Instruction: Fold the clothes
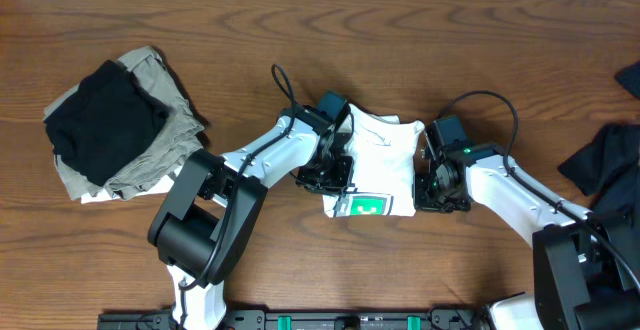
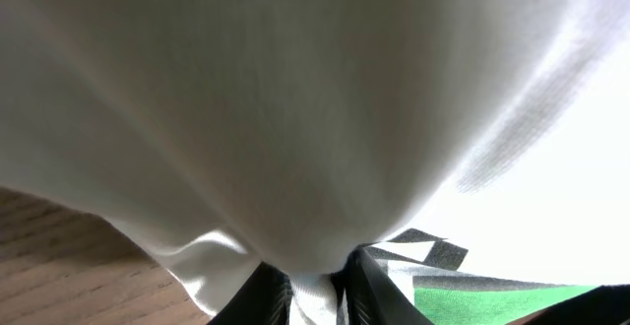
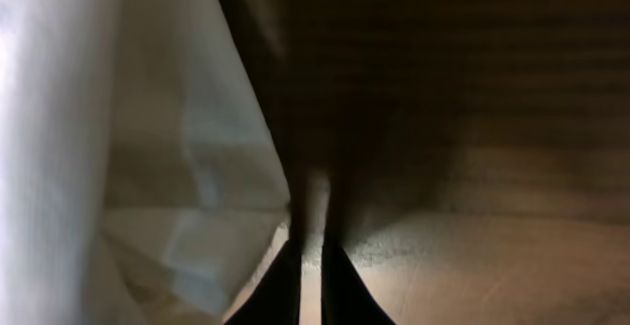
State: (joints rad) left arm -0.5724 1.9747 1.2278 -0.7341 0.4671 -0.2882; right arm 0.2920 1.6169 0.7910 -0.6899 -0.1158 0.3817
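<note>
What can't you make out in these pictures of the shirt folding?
Left wrist: the white T-shirt fills most of the frame, hiding much of what's beyond it.
Right wrist: dim, blurred; whether the right claw pinches cloth is unclear.
Overhead: the dark garment is cut off by the right edge.

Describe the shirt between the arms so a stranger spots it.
On the wooden table, look between the left arm and right arm. The white T-shirt lies there; unlike the clothes pile at left and the dark garment at right, it bears a green print.

And there's the dark brown wooden table (image 1: 300, 30), wavy grain running wide from one side to the other.
</note>
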